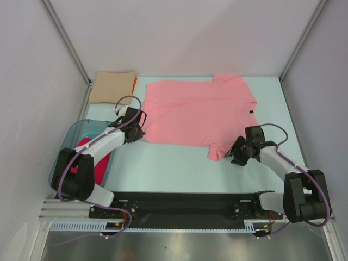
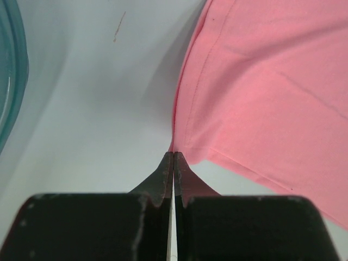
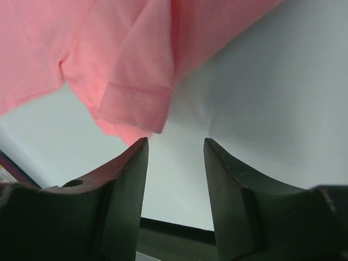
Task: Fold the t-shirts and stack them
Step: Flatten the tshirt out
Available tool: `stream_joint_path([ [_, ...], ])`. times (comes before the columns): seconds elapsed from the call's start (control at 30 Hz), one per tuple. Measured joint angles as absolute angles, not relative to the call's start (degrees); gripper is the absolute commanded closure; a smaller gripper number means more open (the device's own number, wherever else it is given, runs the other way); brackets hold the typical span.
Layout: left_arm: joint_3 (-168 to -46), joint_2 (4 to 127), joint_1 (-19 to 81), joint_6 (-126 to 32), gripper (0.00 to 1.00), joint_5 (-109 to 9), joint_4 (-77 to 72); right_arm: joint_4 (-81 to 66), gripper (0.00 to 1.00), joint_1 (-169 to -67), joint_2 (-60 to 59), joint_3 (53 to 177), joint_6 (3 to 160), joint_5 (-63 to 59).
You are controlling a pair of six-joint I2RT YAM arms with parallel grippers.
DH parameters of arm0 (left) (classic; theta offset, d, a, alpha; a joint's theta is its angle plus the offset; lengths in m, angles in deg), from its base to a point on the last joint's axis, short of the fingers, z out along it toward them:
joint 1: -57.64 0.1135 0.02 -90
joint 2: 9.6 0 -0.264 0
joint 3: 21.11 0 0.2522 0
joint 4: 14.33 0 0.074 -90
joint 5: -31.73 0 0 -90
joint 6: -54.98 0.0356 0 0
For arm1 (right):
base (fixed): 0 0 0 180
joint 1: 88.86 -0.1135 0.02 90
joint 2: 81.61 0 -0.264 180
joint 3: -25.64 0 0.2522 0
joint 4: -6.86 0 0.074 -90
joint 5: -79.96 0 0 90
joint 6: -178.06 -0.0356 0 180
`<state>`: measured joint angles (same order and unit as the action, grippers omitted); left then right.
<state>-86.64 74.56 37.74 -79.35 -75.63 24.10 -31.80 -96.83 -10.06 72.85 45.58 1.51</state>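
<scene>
A salmon-pink t-shirt [image 1: 198,111] with a small dark label [image 1: 251,111] lies spread flat in the middle of the table. My left gripper [image 1: 138,134] is at its near left corner. In the left wrist view the fingers [image 2: 173,155] are shut on that corner of the shirt [image 2: 272,81], which is slightly raised. My right gripper [image 1: 235,153] is open and empty beside the near right sleeve [image 1: 217,151]. In the right wrist view the sleeve [image 3: 136,103] lies just beyond the left fingertip of the open gripper [image 3: 175,142].
A folded tan shirt [image 1: 112,87] lies at the back left with an orange edge [image 1: 135,82] beside it. A translucent teal tub [image 1: 73,130] at the left holds a crimson-pink shirt [image 1: 93,159]. The tub rim shows in the left wrist view [image 2: 11,81]. White walls enclose the table.
</scene>
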Motion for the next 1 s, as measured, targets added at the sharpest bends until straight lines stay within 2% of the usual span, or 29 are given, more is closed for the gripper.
stream_joint_path([
  [0.5, -86.64, 74.32, 37.72, -78.48, 1.00, -75.63, 24.10, -23.78, 0.52, -92.30, -13.43, 69.00, 37.56, 2.69],
  [0.73, -86.64, 74.28, 37.72, -78.50, 1.00, -75.66, 24.10, -21.36, 0.61, -92.08, -13.49, 66.16, 34.39, 2.95],
  [1.0, -86.64, 73.80, 37.68, -78.48, 1.00, -75.66, 24.10, -18.21, 0.65, -92.00, -13.38, 65.53, 32.69, 2.97],
])
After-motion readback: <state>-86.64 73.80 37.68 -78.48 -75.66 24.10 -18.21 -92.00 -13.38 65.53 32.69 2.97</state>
